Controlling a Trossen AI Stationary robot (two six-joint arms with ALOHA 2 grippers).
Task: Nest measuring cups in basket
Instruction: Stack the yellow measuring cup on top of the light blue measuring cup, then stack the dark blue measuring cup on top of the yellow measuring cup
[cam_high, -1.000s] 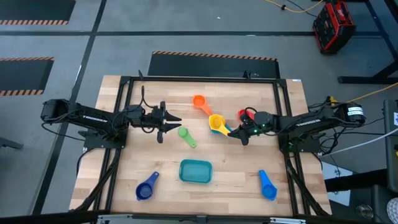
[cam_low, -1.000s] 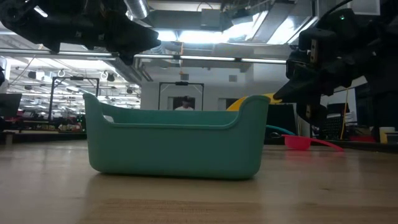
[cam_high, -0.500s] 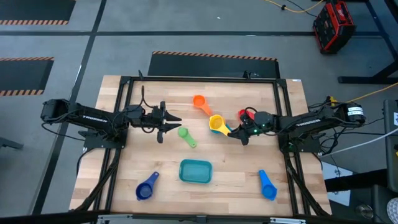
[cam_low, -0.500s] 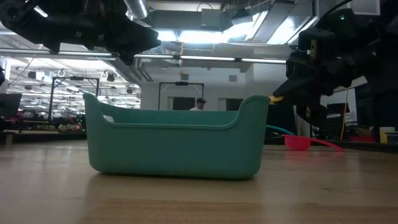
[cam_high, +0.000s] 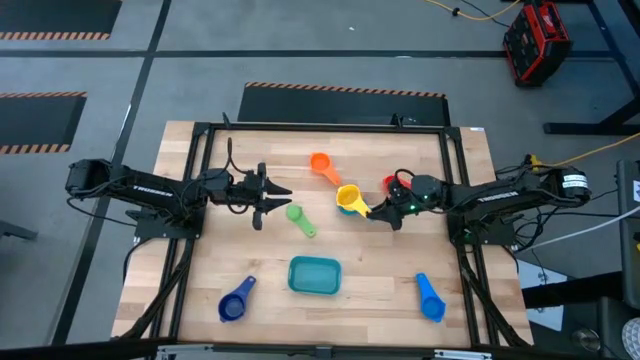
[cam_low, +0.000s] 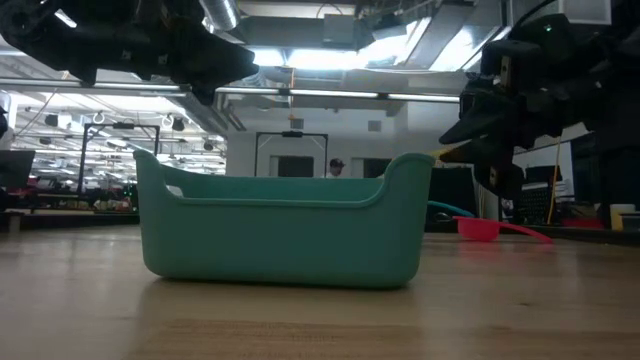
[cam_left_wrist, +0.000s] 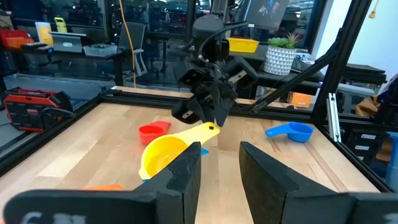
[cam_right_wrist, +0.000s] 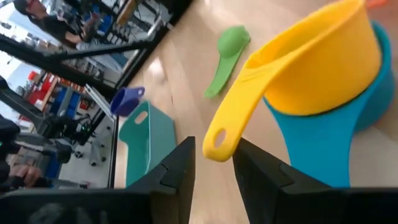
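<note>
Right of centre in the high view, the right gripper (cam_high: 383, 211) sits just off the tip of the yellow cup's (cam_high: 348, 198) handle. Its fingers (cam_right_wrist: 180, 171) are parted a bit, and in the right wrist view the handle end sits in front of the gap with nothing pinched, so the cup looks let go. The yellow cup is nested in the light blue cup (cam_right_wrist: 339, 134), with its handle sticking up at an angle. The red cup (cam_high: 390, 184) lies just behind the gripper, and the orange cup (cam_high: 321, 163) is a bit further up the frame.

Over at centre left the left gripper (cam_high: 278, 196) hovers with its fingers (cam_left_wrist: 185, 180) apart, holding nothing. The green cup (cam_high: 298, 217) lies right beside it, toward the lower right.

The basket (cam_high: 315, 275) sits at lower centre, well apart from both arms. The dark blue cup (cam_high: 235, 303) is at lower left and the blue cup (cam_high: 430, 297) at lower right.
</note>
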